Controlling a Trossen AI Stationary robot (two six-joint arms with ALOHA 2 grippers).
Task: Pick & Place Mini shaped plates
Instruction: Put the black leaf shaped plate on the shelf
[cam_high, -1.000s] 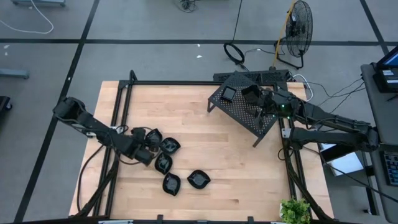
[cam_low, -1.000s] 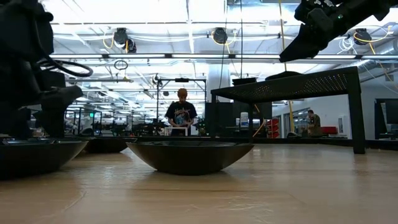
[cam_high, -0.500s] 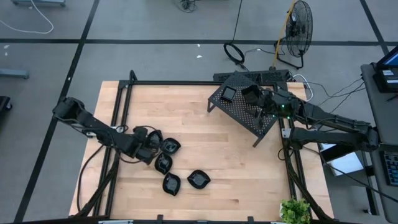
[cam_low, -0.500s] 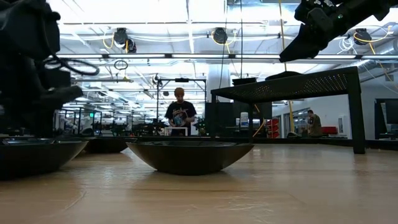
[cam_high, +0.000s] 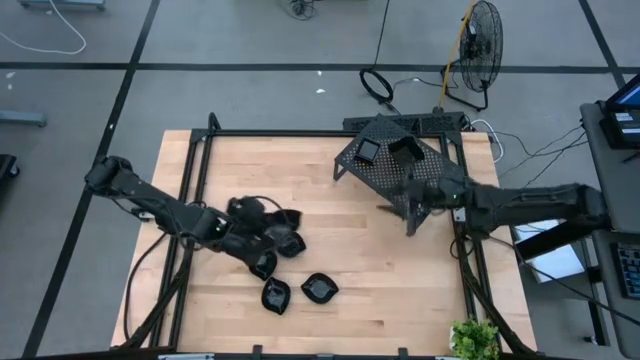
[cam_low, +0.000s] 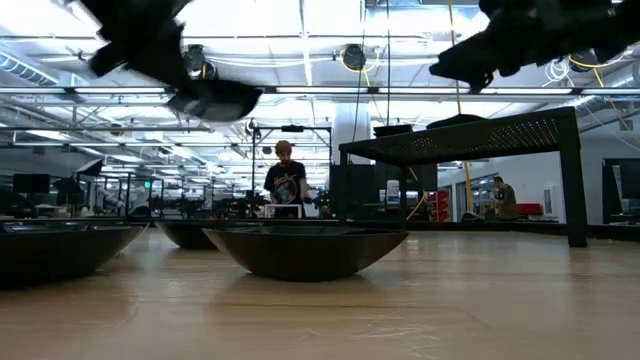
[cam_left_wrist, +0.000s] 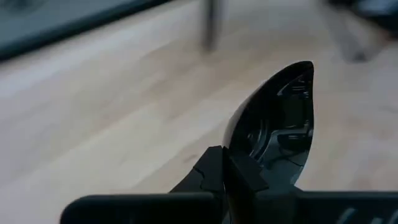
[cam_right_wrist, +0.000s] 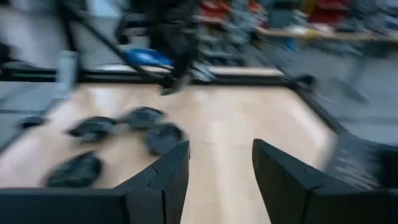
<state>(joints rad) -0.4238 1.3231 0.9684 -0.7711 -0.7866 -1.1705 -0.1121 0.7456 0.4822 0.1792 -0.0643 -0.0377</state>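
My left gripper (cam_left_wrist: 227, 180) is pinched on the rim of one leaf-shaped mini plate (cam_left_wrist: 273, 127), which juts out ahead of the fingers, glossy hollow showing, clear of the tabletop (cam_high: 340, 250); the low view shows that plate (cam_low: 213, 98) held well above the wood, so I take the pick as made and the carry as the step in hand. The rest of the plates lie close around that gripper in the high view: one (cam_high: 291, 244) just beside it, another (cam_high: 263, 264) just below it toward the near edge, and two more (cam_high: 276, 296) (cam_high: 319, 288) a little farther off toward the near edge.

My right gripper (cam_right_wrist: 219, 168) has its fingers spread with nothing between them; it hangs over the near corner of the perforated rack (cam_high: 395, 185), and the loose plates sit well ahead of it across the tabletop. On the rack, behind that gripper, I count two dark plates already placed, one square (cam_high: 368, 150) and one darker shape (cam_high: 405, 152) beside it.

My judgement: two done, one in the air, at least four left on the wood; whether more hide under the left arm I cannot tell.
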